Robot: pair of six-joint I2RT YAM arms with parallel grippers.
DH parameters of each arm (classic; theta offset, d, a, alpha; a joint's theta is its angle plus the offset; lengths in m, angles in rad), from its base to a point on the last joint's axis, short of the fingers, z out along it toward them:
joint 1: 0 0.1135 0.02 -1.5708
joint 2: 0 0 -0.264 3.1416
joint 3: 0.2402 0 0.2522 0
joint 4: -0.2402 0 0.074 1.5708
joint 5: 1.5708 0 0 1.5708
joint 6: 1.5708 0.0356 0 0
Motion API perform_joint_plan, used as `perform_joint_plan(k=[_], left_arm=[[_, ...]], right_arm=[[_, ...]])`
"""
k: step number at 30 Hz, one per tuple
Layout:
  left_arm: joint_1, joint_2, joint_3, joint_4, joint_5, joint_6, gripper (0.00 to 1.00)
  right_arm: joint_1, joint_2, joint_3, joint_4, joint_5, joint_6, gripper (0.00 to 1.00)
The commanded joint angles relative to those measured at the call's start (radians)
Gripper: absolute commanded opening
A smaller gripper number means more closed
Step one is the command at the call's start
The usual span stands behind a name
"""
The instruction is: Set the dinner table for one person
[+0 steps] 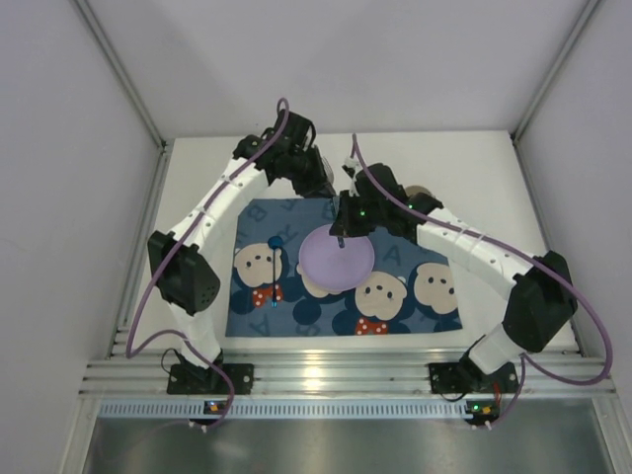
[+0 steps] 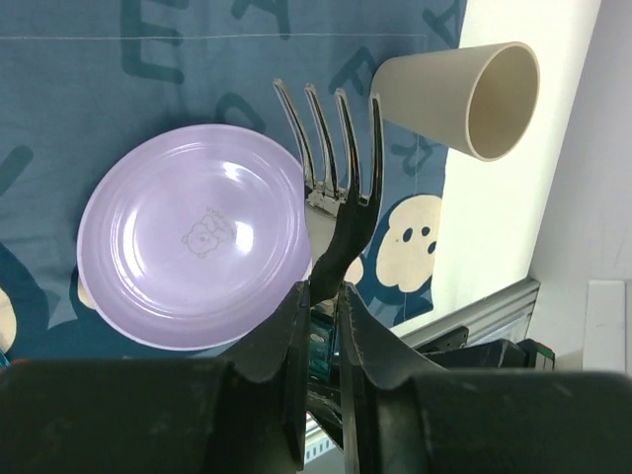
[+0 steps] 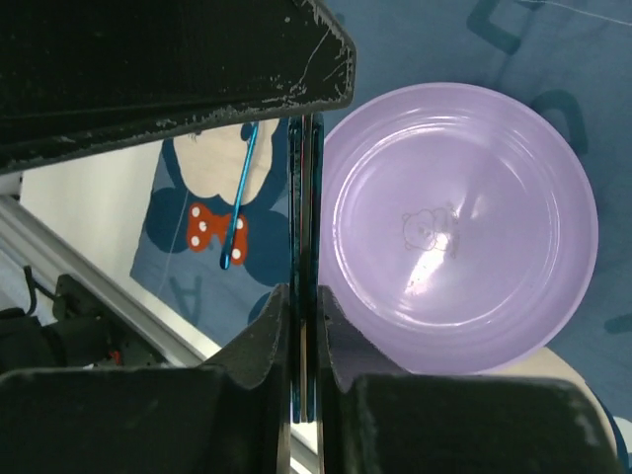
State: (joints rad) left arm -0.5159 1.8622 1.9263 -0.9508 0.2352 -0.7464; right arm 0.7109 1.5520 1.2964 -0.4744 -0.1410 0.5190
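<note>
The left gripper (image 2: 324,296) clamped a fork (image 2: 331,158) by its handle. The right gripper (image 3: 302,296) pinched the same fork (image 3: 304,197) edge-on. The left was probably handing it to the right above the purple plate (image 1: 337,259), centred on the placemat (image 1: 296,308) toward the white counter's (image 1: 474,168) 6 o'clock.

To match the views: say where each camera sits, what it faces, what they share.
Top external: above, behind both arms, looking down on them, the dinner table, placemat.
Left wrist: looks down past the left gripper, shut on a fork, at the plate and cup.
Right wrist: looks down past the right gripper, shut on the same fork, at the plate and blue spoon.
All three share the plate.
</note>
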Motion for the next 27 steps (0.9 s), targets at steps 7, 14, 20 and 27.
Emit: perform_joint_plan(k=[7, 14, 20, 27], left_arm=[[-0.004, -0.055, -0.041, 0.040, 0.026, 0.012, 0.17], [-0.003, -0.124, -0.157, 0.020, -0.062, 0.071, 0.46], [-0.001, -0.204, -0.254, 0.014, -0.129, 0.105, 0.97], [0.002, -0.255, -0.309, 0.018, -0.185, 0.105, 0.97]], right_arm=[[-0.010, -0.137, -0.048, -0.013, 0.113, 0.004, 0.00], [-0.233, -0.282, -0.264, -0.043, 0.067, 0.036, 0.00], [-0.274, -0.317, -0.383, -0.047, 0.057, 0.010, 0.00], [-0.275, -0.308, -0.491, 0.006, 0.029, 0.038, 0.00]])
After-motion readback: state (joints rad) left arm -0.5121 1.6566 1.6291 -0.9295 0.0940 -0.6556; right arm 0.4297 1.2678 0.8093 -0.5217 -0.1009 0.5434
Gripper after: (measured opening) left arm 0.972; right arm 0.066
